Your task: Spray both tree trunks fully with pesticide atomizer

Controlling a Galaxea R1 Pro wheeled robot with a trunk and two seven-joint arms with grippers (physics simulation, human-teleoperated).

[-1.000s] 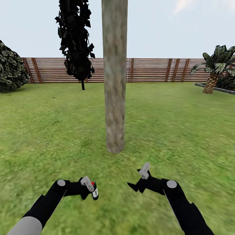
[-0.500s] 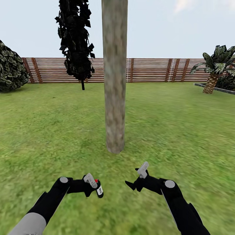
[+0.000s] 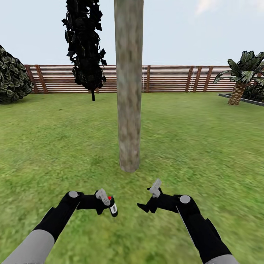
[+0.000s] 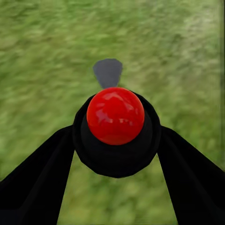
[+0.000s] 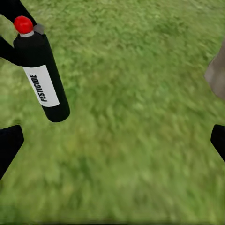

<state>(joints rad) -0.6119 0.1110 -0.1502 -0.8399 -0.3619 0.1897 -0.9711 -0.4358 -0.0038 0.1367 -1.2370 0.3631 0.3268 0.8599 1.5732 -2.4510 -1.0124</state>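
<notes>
The tree trunk [image 3: 128, 91], a thick beige-grey column, rises from the grass floor [image 3: 190, 146] straight ahead in the head view. My left gripper [image 3: 107, 206] is shut on the pesticide atomizer [image 3: 113, 209], a black can with a red cap and a white label, held low in front of the trunk's base. The left wrist view looks down on the red cap [image 4: 115, 115] between the two black fingers [image 4: 37, 183]. My right gripper [image 3: 146, 206] stands open beside it. In the right wrist view the atomizer [image 5: 42, 75] hangs over the grass, and the trunk [image 5: 216, 75] is at the edge.
A brown slat fence [image 3: 165, 79] bounds the lawn at the back. A narrow black tree [image 3: 84, 44] stands behind the trunk to the left, a dark bush [image 3: 11, 77] at far left, a small palm [image 3: 240, 79] and a grey kerb [image 3: 238, 99] at far right.
Both arms have moved forward toward the trunk's base. The left gripper carried the atomizer forward and to the right; the right gripper shifted slightly left. The camera is still.
</notes>
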